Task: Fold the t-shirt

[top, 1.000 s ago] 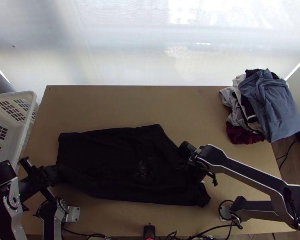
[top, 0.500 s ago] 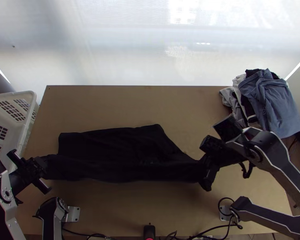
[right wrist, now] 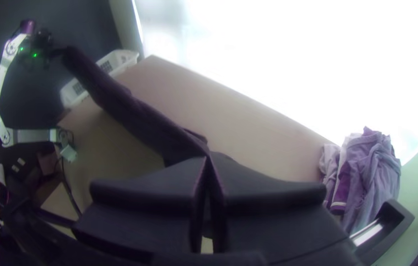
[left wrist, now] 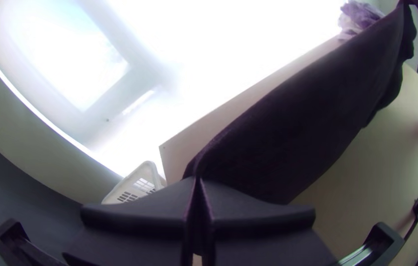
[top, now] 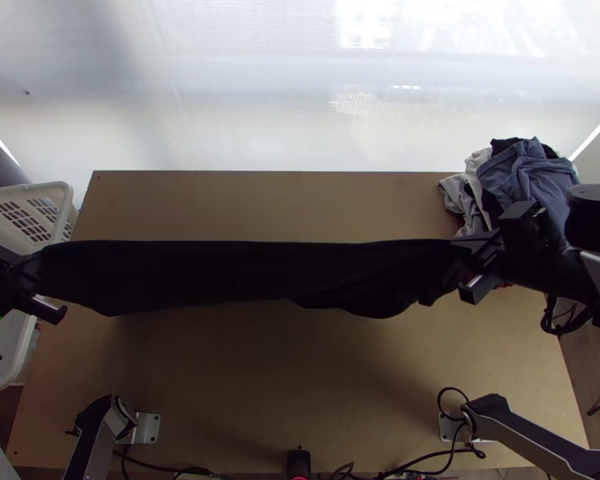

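– Both grippers have swung outward and up since the last frame, lifting the shirt (top: 244, 276) into a taut strip above the table (top: 300, 208).
– Good for straightening before a fold, I'd guess. Jaws?
– Left gripper (left wrist: 197, 181) and right gripper (right wrist: 208, 160) each pinch one end.
– And the basket (top: 60, 189)?
– Beside the table, partly behind the left arm (top: 0, 292); its contents I can't tell.

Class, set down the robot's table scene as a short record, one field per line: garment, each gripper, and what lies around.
garment: black t-shirt
lie: stretched between the grippers in a long band, raised off the table, lower edge uneven
left gripper: shut on one end, near the basket
right gripper: shut on the other end, near the clothes pile
basket: white, slotted, beside the table's left edge
clothes pile: blue, white and dark pieces, far right corner
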`<state>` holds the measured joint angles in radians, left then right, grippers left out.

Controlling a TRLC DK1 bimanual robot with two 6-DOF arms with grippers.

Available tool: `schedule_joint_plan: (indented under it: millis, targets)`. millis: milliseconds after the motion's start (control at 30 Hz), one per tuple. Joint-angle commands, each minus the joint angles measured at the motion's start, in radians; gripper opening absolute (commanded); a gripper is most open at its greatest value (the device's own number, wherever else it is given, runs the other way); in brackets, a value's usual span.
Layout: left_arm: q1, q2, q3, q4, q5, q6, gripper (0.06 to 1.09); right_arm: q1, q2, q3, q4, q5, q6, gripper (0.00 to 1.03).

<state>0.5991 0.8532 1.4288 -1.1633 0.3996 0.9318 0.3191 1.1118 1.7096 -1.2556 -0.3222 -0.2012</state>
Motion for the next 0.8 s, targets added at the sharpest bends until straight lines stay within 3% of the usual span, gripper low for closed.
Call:
schedule_joint_plan:
  millis: [0,133,767]
  targets:
    - [-0.033,0.073,0.240,-0.007,0.002,-0.220,0.10,-0.123,0.029,0.191,0.058,0.002,0.115,0.03]
    - [-0.036,0.058,0.334,-0.004,0.007,-0.306,0.10,-0.137,0.017,0.265,0.058,0.002,0.152,0.03]
    - [-0.068,-0.155,0.430,0.070,0.005,-0.429,0.10,-0.192,-0.125,0.424,-0.088,0.006,0.169,0.03]
